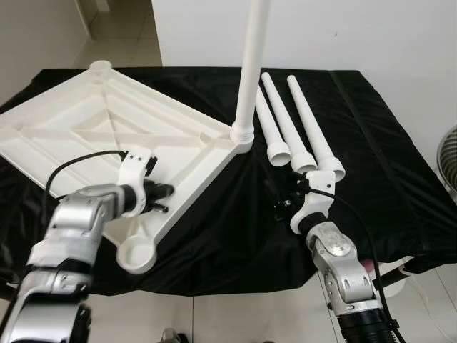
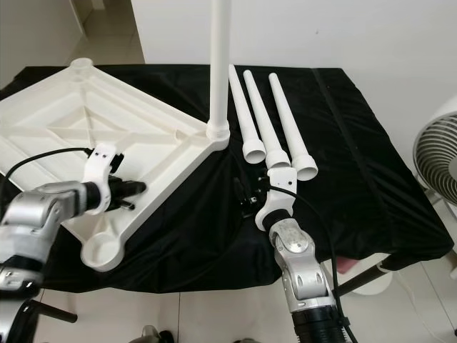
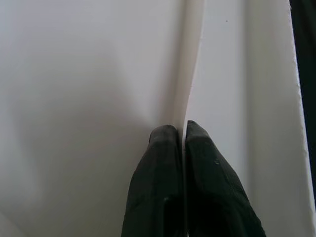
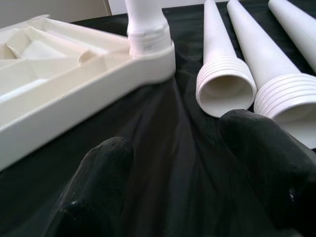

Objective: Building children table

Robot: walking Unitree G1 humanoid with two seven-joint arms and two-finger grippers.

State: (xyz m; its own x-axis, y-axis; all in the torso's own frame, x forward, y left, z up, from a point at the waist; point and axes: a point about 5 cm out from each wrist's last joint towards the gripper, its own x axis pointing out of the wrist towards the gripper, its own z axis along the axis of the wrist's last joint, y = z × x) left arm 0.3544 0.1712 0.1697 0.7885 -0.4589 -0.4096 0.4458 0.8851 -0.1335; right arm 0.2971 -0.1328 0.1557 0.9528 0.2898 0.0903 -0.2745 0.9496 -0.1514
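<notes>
From the head views, the left gripper [image 1: 161, 198] pinches an inner rib of the upturned white tabletop [image 1: 86, 121], whose right corner carries one upright leg [image 1: 251, 64]; three loose legs [image 1: 289, 125] lie just beyond the right gripper [image 1: 280, 200] on the black cloth [image 1: 371, 164]. The left wrist view shows its fingers [image 3: 163, 187] pressed together on a thin white edge. The right wrist view shows its fingers [image 4: 98, 192] spread apart over bare cloth, with the nearest leg's threaded mouth [image 4: 226, 91] just ahead.

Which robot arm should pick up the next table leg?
Probably the right. Its pincer is open, just in front of the three loose legs on the black cloth. The left pincer is shut on a rib of the upturned tabletop.
</notes>
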